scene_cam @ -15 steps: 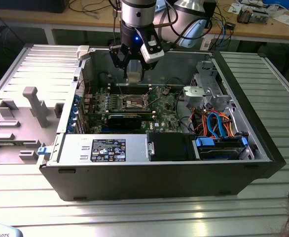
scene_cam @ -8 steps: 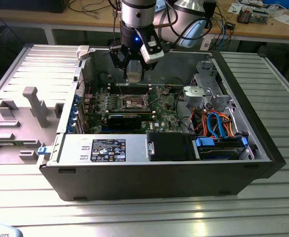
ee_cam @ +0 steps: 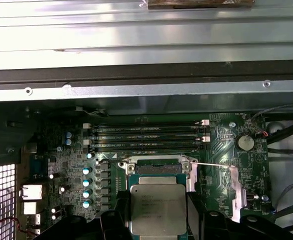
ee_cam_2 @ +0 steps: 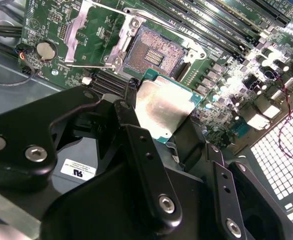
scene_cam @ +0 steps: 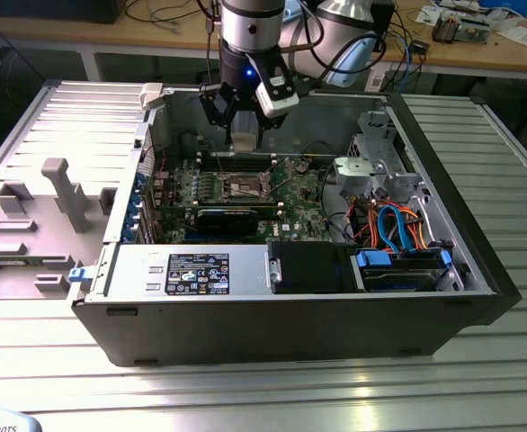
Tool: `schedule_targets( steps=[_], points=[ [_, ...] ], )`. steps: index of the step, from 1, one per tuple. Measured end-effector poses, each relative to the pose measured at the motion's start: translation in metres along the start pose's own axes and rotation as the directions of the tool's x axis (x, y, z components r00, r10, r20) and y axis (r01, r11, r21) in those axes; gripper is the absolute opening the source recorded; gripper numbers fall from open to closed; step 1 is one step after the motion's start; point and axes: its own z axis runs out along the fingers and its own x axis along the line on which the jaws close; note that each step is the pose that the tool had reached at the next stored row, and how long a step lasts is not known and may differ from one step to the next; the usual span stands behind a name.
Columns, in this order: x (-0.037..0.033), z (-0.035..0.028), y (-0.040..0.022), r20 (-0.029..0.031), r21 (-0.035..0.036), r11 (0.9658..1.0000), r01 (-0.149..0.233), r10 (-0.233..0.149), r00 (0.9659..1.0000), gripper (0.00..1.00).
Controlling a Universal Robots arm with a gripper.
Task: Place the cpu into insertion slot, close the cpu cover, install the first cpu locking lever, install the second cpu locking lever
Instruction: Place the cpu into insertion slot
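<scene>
The flat, dull-silver cpu [ee_cam_2: 164, 107] is clamped by the black gripper [ee_cam_2: 161, 125] near the brownish-gold insertion slot [ee_cam_2: 154, 52], over a ribbed metal table [scene_cam: 245, 396].

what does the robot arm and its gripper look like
A silver-grey round arm with a blue light glowing at the wrist and a white box mounted beside it. The gripper is black, built of linked bars with silver screws.

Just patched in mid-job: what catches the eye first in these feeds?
The gripper, inside the open computer case, grips the cpu by its edges, silver top showing in both wrist views. Close by on the green board, the insertion slot lies bare, the cpu cover swung open beside it.
</scene>
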Motion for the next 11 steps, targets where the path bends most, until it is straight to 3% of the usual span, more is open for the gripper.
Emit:
schedule_targets(
  steps=[11],
  points=[
    [0.0003, 0.0023, -0.0002, 0.0, 0.0, 1.0, 0.0, 0.0, 1.0, 0.54]
  ],
)
